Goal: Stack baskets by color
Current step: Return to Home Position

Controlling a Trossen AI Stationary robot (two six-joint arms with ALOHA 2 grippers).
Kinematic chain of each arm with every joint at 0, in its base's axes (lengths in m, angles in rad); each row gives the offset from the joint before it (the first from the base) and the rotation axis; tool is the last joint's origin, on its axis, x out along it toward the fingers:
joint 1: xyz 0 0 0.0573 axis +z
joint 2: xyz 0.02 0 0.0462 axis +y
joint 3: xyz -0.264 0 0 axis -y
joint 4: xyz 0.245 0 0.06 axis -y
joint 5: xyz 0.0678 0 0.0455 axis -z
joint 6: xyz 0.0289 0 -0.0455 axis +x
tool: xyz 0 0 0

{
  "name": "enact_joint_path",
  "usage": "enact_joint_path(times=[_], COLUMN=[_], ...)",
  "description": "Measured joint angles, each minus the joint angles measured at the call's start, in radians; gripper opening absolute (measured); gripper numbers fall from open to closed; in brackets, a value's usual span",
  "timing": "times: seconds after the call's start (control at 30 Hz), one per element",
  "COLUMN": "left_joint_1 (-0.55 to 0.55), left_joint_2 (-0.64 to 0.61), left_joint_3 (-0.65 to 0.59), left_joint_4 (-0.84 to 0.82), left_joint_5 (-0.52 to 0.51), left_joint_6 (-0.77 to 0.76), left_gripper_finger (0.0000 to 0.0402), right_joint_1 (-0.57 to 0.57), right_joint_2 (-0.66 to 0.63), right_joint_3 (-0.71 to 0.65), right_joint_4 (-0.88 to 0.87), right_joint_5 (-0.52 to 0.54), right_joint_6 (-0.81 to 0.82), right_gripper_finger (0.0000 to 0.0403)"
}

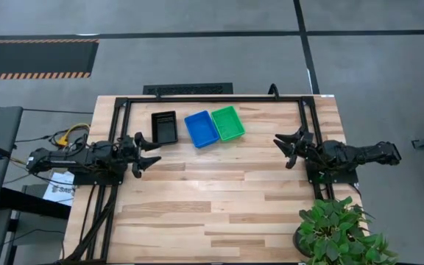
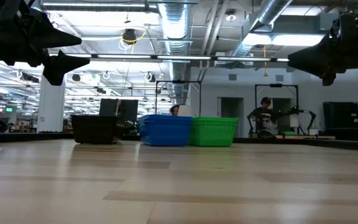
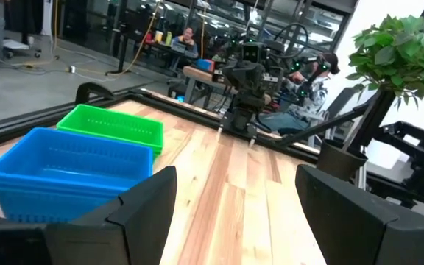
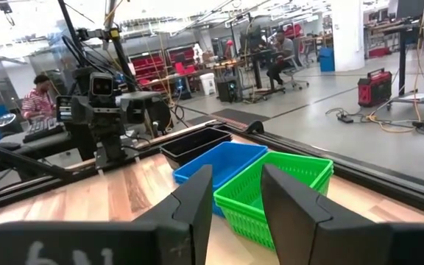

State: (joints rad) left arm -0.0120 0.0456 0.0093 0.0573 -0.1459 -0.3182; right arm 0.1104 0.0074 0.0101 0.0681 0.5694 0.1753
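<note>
1 black basket stack (image 1: 164, 126), 1 blue basket stack (image 1: 201, 129), 1 green basket stack (image 1: 228, 123), 1 potted plant (image 1: 341, 232).

Matte black, jointed left arm (image 1: 79, 159) and right arm (image 1: 352, 156); blunt, angular left pincer (image 1: 153, 152), right pincer (image 1: 283, 149).

Near the far edge of the table (image 1: 219, 210), in a row: left basket stack (image 1: 164, 126) standing apart, middle basket stack (image 1: 201, 129) touching right basket stack (image 1: 228, 123). Plant (image 1: 338, 230) on the near right corner.
</note>
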Motion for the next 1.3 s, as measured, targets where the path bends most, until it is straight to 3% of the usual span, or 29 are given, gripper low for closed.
enact_joint_path(times=[1.3], left_joint_1=[0.000], left_joint_2=[0.000], left_joint_3=[-0.001], left_joint_4=[-0.006], left_joint_5=[0.000], left_joint_6=[-0.004], left_gripper_finger=[0.0268], right_joint_1=[0.000], right_joint_2=[0.000], right_joint_3=[-0.001], right_joint_4=[-0.002], right_joint_5=[0.000], right_joint_6=[0.000], right_gripper_finger=[0.0140])
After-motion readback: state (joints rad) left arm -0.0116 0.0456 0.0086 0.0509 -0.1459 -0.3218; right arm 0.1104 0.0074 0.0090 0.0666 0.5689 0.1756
